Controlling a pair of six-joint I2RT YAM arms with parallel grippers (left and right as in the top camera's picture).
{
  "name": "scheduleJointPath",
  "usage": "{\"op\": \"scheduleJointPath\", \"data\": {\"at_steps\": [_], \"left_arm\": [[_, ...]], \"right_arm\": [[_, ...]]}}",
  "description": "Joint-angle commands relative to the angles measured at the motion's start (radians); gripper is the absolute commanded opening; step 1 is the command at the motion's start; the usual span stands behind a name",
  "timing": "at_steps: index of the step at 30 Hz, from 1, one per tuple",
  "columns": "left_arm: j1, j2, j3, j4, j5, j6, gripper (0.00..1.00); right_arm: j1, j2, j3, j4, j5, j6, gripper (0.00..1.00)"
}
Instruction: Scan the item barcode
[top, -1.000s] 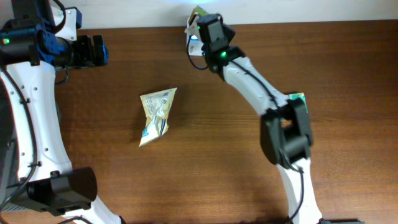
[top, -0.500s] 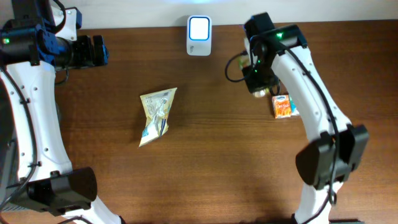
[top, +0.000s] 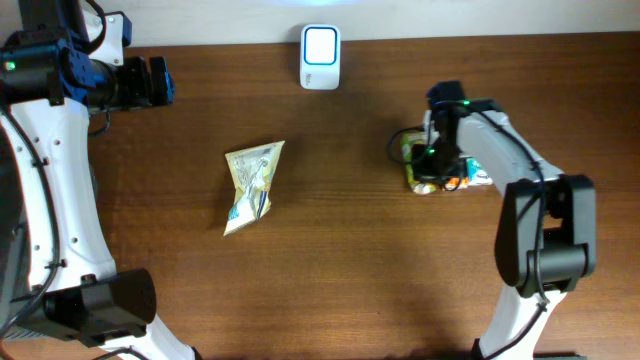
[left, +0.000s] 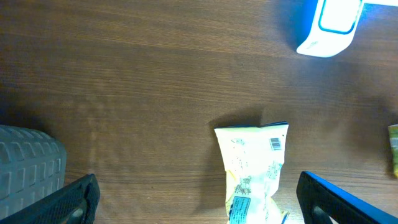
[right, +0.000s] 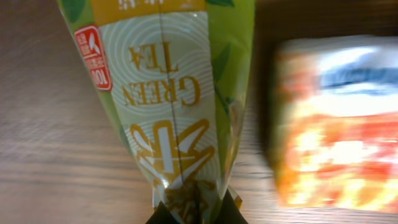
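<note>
On the wood table (top: 330, 280), with the right gripper (right: 194, 214) pinched on the tea pouch (right: 171, 93) and the left gripper (top: 150, 82) spread idle, lower it beside the orange pack (right: 336, 124), then let go of it.

Even overhead light; scanner (top: 320, 45) screen glaring; orange carton (right: 336, 124) blurred (right wrist close-up).

The pouch (right: 177, 106) pinched in the right gripper (right: 194, 210) read "GREEN TEA", upside down, just ahead of the gripper. Farther out, a red badge (right: 92, 57) showed "100". The pack (right: 336, 124) alongside was too blurred to read.
</note>
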Motion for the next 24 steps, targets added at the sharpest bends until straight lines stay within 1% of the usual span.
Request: {"op": "scheduleJointPath", "data": {"at_steps": [1, 6, 11, 12, 13, 14, 15, 16, 17, 18, 19, 20, 21, 22, 24], "left_arm": [[0.004, 0.003, -0.002, 0.001, -0.004, 0.005, 0.99], [0.004, 0.003, -0.002, 0.001, -0.004, 0.005, 0.99], [0.004, 0.003, -0.002, 0.001, -0.004, 0.005, 0.99], [0.003, 0.003, -0.002, 0.001, -0.004, 0.005, 0.99], [0.003, 0.003, -0.002, 0.001, -0.004, 0.005, 0.99], [0.004, 0.003, -0.002, 0.001, -0.004, 0.005, 0.99], [0.004, 0.003, -0.002, 0.001, -0.003, 0.005, 0.99], [0.004, 0.003, -0.002, 0.001, -0.004, 0.005, 0.99], [0.004, 0.003, -0.002, 0.001, -0.004, 0.005, 0.99], [0.004, 0.003, -0.002, 0.001, -0.004, 0.005, 0.99], [0.004, 0.003, -0.002, 0.001, -0.004, 0.005, 0.99], [0.004, 0.003, -0.002, 0.001, -0.004, 0.005, 0.99], [0.004, 0.003, -0.002, 0.001, -0.003, 0.005, 0.99], [0.004, 0.003, -0.002, 0.001, -0.004, 0.005, 0.99], [0.003, 0.003, -0.002, 0.001, -0.004, 0.005, 0.99]], "right_arm": [[-0.132, 0.042, -0.05, -0.012, 0.126, 0.01, 0.04], [-0.237, 0.042, -0.05, -0.015, 0.144, 0.003, 0.04], [-0.295, 0.042, -0.05, -0.042, 0.144, 0.016, 0.05], [-0.305, 0.042, -0.05, -0.048, 0.143, 0.02, 0.05], [-0.311, 0.042, -0.05, -0.055, 0.144, 0.035, 0.09], [-0.32, 0.042, -0.05, -0.061, 0.142, 0.041, 0.26], [-0.325, 0.042, -0.044, -0.07, 0.136, 0.041, 0.39], [-0.327, 0.042, -0.029, -0.092, 0.136, 0.041, 0.45], [-0.327, 0.039, 0.024, -0.148, 0.137, 0.038, 0.51], [-0.323, 0.038, 0.063, -0.184, 0.136, 0.036, 0.53], [-0.314, 0.034, 0.144, -0.253, 0.131, 0.036, 0.55], [-0.302, 0.03, 0.198, -0.294, 0.118, 0.032, 0.59], [-0.283, 0.027, 0.267, -0.343, 0.092, 0.032, 0.77], [-0.254, 0.027, 0.341, -0.39, 0.063, 0.032, 0.99], [-0.212, 0.027, 0.4, -0.401, -0.01, 0.034, 0.99]]}}
